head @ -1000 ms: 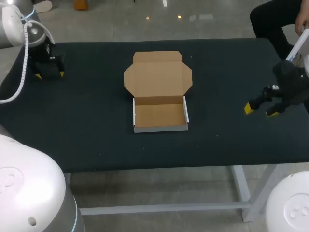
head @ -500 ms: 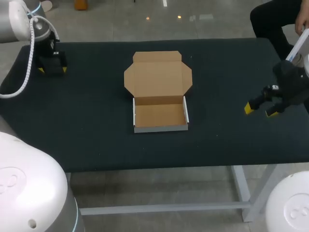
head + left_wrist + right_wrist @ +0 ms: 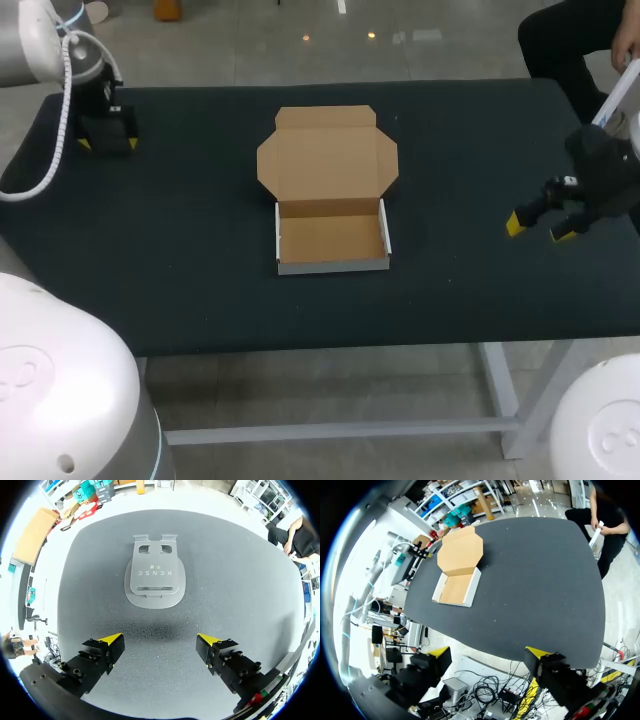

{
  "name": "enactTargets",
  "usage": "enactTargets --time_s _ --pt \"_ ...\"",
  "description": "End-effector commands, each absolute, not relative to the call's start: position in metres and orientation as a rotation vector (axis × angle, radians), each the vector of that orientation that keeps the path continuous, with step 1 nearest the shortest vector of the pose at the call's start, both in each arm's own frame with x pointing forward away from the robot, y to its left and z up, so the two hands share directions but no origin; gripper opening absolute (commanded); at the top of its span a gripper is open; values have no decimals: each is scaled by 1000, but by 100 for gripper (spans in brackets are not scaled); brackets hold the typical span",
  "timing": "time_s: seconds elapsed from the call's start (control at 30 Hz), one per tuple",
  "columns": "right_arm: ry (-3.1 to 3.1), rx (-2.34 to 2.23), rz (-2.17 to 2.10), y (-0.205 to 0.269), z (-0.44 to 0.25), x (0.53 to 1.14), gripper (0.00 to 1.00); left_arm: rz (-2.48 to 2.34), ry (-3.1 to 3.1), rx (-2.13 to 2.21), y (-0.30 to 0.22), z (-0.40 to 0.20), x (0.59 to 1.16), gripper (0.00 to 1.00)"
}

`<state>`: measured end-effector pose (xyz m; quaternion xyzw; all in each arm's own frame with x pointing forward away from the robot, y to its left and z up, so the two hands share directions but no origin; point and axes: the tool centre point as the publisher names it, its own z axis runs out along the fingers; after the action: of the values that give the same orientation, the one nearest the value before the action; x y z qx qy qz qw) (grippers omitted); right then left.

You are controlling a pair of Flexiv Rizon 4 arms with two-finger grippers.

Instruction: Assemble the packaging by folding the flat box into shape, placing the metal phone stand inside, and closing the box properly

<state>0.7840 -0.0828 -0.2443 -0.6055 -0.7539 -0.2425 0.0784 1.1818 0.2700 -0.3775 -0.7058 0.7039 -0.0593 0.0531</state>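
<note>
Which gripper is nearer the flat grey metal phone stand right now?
Left. The left gripper hangs open with the grey metal phone stand lying just ahead of its fingers; the right gripper is across the table, past the open brown cardboard box.

A table (image 3: pixel 180 250) covered in dark cloth is lying under the left gripper (image 3: pixel 160 640) and stretching out ahead of the right gripper (image 3: pixel 488 653), its pale metal legs (image 3: pixel 503 395) showing below.
</note>
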Motion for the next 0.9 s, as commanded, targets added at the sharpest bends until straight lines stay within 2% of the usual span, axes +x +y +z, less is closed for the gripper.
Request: enactTargets --time_s 0.03,0.9 --pt "-2256 -1807 -722 -84 -241 783 100 -168 2148 -2158 272 -382 1189 100" --pt "-2256 -1807 -722 -84 -241 783 100 -151 2177 -2154 278 -397 1217 100"
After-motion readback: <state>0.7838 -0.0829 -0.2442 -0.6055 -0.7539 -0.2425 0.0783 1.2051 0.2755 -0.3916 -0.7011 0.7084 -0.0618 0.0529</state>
